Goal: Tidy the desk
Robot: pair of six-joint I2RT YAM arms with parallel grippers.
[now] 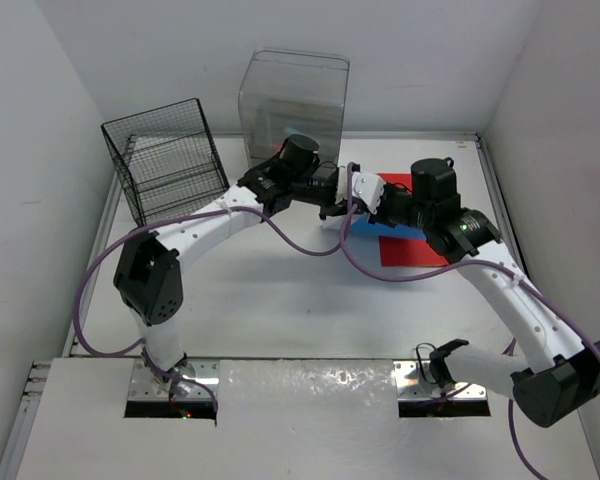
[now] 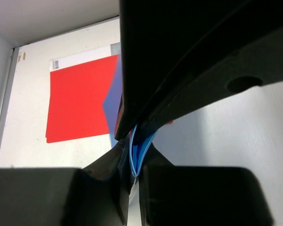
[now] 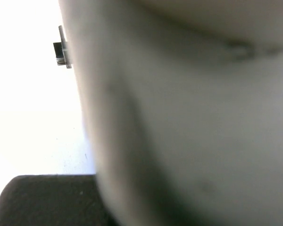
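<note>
The left fingers are closed on the thin edge of a blue folder. In the left wrist view its blue layers are pinched between the two dark pads, and this edge seems raised well above the tabletop. I judge that the grip is at the edge because a flat folder offers no other place to take it. Beyond the fingers the blue folder lies partly over a red folder, which rests flat and has a white strip with a barcode at one end.

The right fingers are closed too and stand just beside the left fingers, over the same blue folder. Their own camera gives only a pale blur very near the lens, so I cannot tell if they hold something.

The tabletop is under both pairs of fingers and spreads out on all sides of them — white, flat, with grey rails at its edges. It sits square to the walls, and its side rails run from the bases of the arms toward the far wall. Which side is the long one I cannot say surely, because the top camera shortens the depth.

Well apart to the left of the left fingers stands a black wire rack, and near, beyond them, a clear plastic box — probably the folders are meant for one of these.
</note>
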